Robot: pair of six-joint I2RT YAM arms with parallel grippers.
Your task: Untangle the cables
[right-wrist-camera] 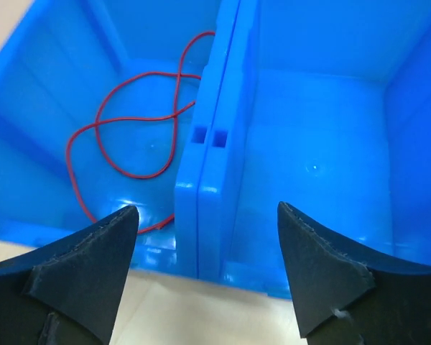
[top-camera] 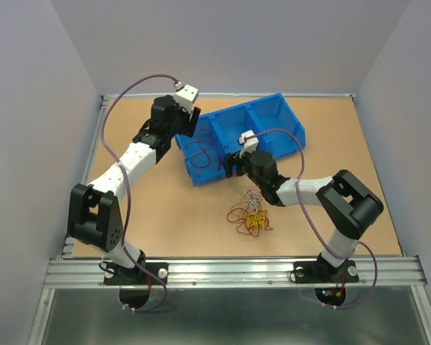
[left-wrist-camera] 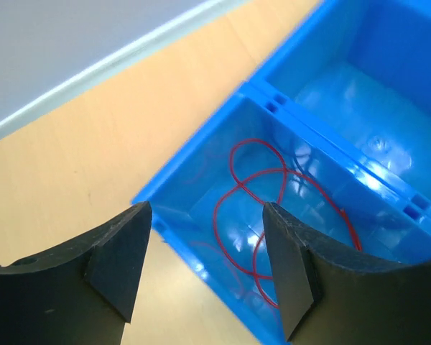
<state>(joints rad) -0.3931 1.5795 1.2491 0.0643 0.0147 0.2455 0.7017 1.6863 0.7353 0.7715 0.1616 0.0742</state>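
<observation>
The cables [top-camera: 250, 214] are a small bunch of thin, curly wires on the table [top-camera: 158, 208]; red loops lie around the outside, yellow ones are packed in the middle, and some white strands rise toward the right arm. One more red wire [left-wrist-camera: 273, 208] lies apart from the bunch, in loose loops on the floor of the end compartment of the blue bin [top-camera: 287, 118], the one nearest to the left arm.

The left gripper [left-wrist-camera: 201, 266] is released, with nothing between its fingers; it hangs over the corner of that compartment, above the red wire. The right gripper [right-wrist-camera: 205, 273] is also spread wide and empty; it faces the divider wall [right-wrist-camera: 208, 136] of the bin, with the red wire to its left. The bunch lies behind it, near the right forearm, well apart from the left gripper.
</observation>
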